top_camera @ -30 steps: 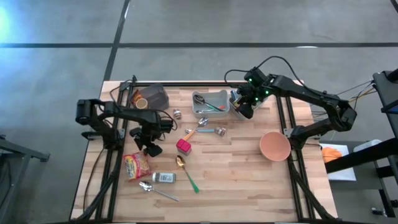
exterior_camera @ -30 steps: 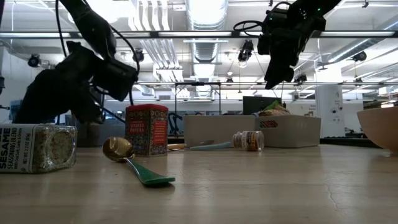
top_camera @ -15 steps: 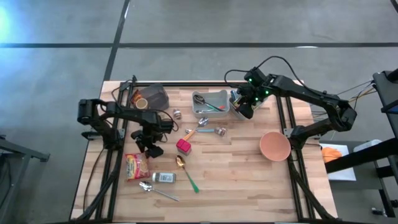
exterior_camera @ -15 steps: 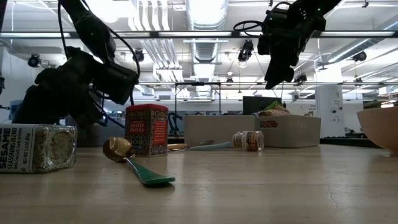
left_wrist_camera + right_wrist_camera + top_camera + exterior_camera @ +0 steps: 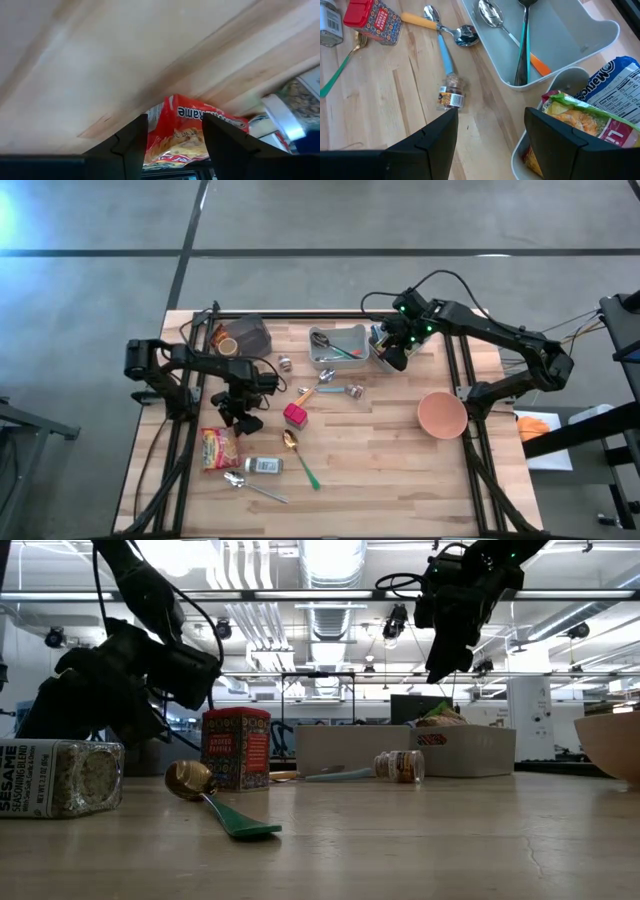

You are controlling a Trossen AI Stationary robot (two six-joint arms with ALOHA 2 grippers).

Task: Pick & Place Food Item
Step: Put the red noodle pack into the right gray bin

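A red instant-noodle packet (image 5: pixel 220 447) lies flat on the wooden table near its front left. In the left wrist view the packet (image 5: pixel 187 127) shows just ahead, between my fingers. My left gripper (image 5: pixel 243 418) hangs open just on the far side of it, slanting down, with nothing between its fingers (image 5: pixel 173 120). My right gripper (image 5: pixel 392 360) hovers open and empty at the back right, beside a white bin (image 5: pixel 560 75). The bin holds other food packets (image 5: pixel 580 120).
A grey tray (image 5: pixel 338 345) with spoons stands beside the white bin. A red tin (image 5: pixel 294 415), a sesame jar (image 5: pixel 263 465), a small spice jar (image 5: pixel 451 96) and several spoons lie mid-table. A pink bowl (image 5: pixel 442 415) sits at the right and a dark pot (image 5: pixel 243 335) at the back left.
My left gripper has turned a little at the wrist while staying in place above the table by the noodle packet. Its fingers have kept the same gap.
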